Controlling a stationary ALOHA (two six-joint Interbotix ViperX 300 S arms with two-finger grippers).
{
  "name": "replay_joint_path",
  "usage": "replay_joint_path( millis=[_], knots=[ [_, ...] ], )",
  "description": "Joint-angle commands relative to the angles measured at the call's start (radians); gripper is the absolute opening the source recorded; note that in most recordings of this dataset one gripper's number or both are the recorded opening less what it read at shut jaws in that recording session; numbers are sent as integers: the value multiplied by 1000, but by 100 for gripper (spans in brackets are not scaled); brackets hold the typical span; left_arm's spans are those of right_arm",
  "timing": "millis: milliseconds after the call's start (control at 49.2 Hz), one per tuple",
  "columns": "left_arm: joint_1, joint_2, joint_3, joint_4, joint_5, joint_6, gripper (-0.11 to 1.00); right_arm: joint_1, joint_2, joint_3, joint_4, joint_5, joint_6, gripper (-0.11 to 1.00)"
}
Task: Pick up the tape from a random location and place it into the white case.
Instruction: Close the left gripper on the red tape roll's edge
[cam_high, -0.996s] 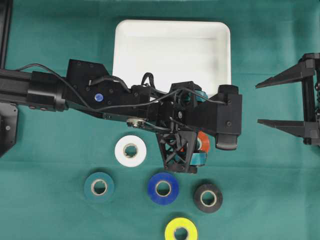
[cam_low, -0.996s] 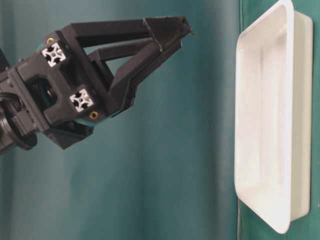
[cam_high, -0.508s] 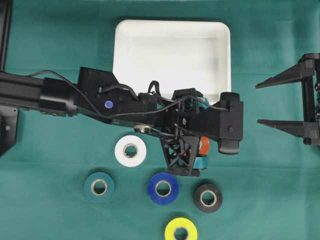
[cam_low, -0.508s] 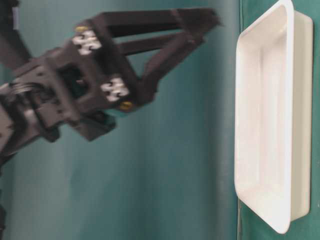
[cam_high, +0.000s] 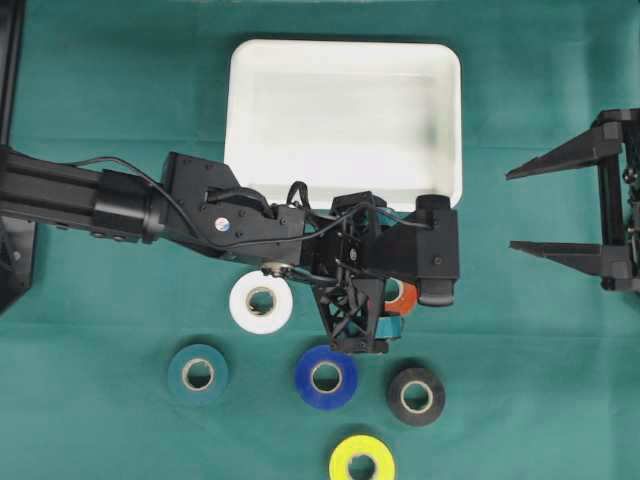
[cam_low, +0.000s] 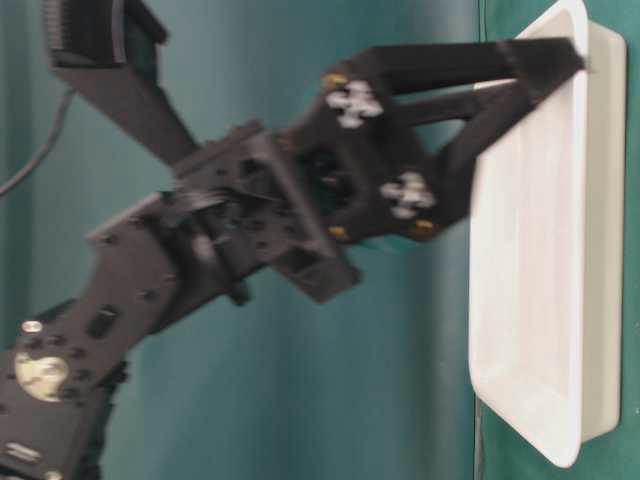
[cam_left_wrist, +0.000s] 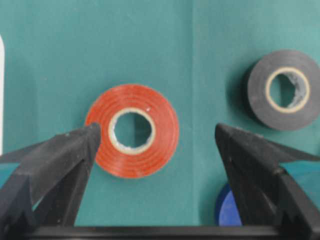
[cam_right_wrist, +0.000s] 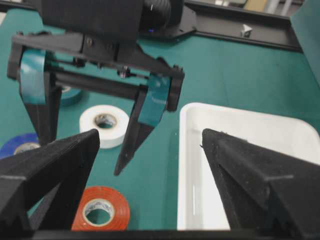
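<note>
Six tape rolls lie on the green cloth (cam_high: 100, 420), all below the one white case (cam_high: 345, 110): one white roll (cam_high: 261, 301), one teal roll (cam_high: 198, 373), one blue roll (cam_high: 326, 377), one black roll (cam_high: 416, 396), one yellow roll (cam_high: 361, 463) and one orange roll (cam_left_wrist: 132, 130). The left gripper (cam_left_wrist: 155, 145) hangs over the orange roll, wide open, holding nothing. The right gripper (cam_high: 525, 208) is right of the case, wide open and empty.
</note>
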Motion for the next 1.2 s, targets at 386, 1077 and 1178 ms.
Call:
replay_joint_path(
  millis=[386,1077,1178],
  knots=[
    [-20,100,-3,2,-86,2,100,0,17,-26,2,-3,2,92],
    [-11,173,11,2,-121,0,100,0,31,-25,0,-5,2,92],
    [-11,173,14,2,-120,0,99,0,31,-25,0,-3,2,92]
  ],
)
